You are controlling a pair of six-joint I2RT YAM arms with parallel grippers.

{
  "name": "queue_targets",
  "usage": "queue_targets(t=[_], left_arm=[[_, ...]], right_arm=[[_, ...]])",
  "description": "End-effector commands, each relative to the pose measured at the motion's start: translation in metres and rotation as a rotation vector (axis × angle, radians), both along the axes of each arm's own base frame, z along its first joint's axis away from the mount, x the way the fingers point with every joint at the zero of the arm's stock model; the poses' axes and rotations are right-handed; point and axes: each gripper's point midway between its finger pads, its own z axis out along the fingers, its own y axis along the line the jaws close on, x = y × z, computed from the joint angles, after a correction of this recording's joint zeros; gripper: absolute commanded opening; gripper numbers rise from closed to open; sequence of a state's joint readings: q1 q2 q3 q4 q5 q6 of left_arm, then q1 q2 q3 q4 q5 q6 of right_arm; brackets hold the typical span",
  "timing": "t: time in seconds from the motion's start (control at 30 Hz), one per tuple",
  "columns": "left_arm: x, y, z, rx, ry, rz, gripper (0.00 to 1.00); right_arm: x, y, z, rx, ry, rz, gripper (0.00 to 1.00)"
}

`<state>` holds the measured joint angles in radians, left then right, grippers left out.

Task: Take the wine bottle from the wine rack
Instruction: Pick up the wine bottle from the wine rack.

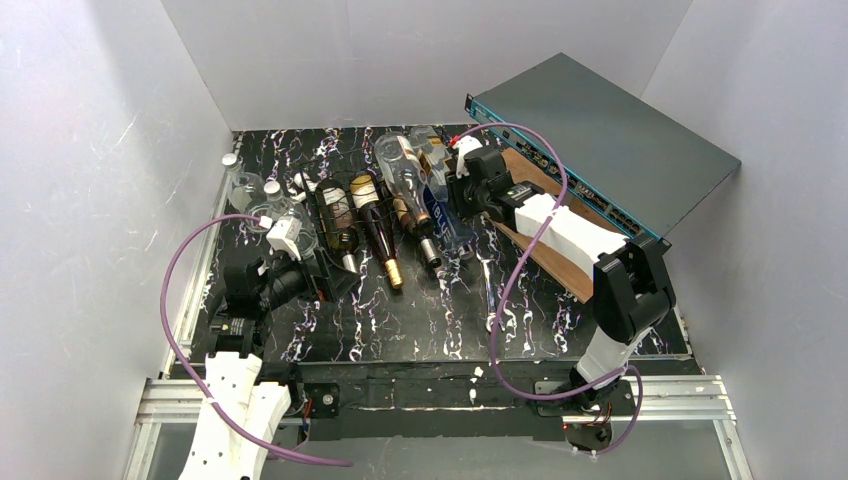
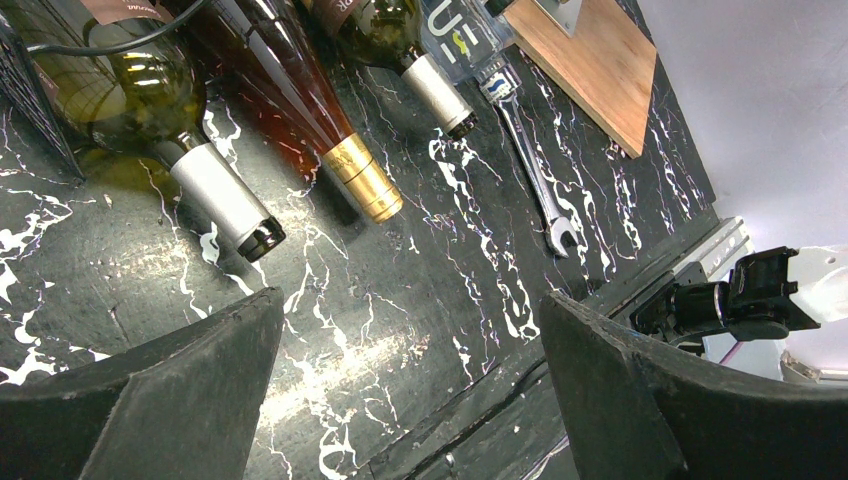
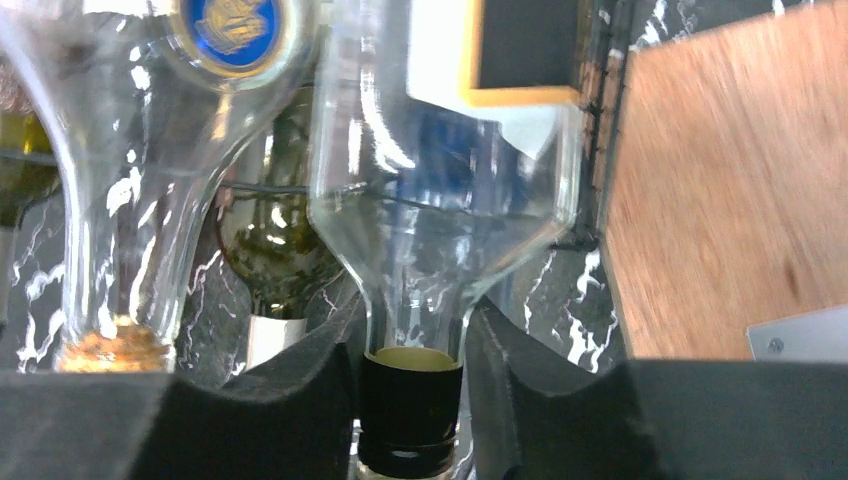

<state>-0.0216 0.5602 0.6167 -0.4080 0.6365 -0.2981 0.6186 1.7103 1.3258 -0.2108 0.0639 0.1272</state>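
Right gripper [image 3: 412, 345] jaws clasp the clear glass wine bottle [image 3: 440, 225] by its black-capped neck; left gripper [image 2: 408, 300] jaws gape released.

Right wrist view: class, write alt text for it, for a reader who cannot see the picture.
The right gripper grips the black-capped neck of a clear bottle over a black marbled table. A second bottle with a blue and gold emblem lies to its left, a wooden board to its right.

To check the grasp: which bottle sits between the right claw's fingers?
The clear square-shouldered bottle with the black cap, in the right claw; its clear neighbour bears a blue medallion.
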Motion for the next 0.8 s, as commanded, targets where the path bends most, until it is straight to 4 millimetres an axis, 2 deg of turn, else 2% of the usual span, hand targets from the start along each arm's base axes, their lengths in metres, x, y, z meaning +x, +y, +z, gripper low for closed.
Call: queue_targets(t=[0.0,0.07,0.17,0.57,0.77], left_arm=[[-0.001,-0.001,0.003,0.003,-0.011,-0.015,0.98],[-0.001,-0.001,0.003,0.003,-0.011,-0.014,0.98],[-0.001,-0.001,0.003,0.004,-0.011,-0.015,0.98],[-0.001,-0.001,0.002,0.003,-0.007,-0.017,0.98],[-0.001,-0.001,0.002,0.002,-0.005,-0.018,0.98]], right_arm=[[0.01,0.01,0.02,0.036,-0.06,0.008,0.29],[0.009,0.011,0.024,0.041,-0.068,0.014,0.16],[0.009,0.009,0.033,0.044,-0.091,0.014,0.02],[0.011,-0.002,0.088,0.088,-0.23,-0.019,0.01],[0.013,-0.001,0.095,0.095,-0.254,-0.019,0.01]])
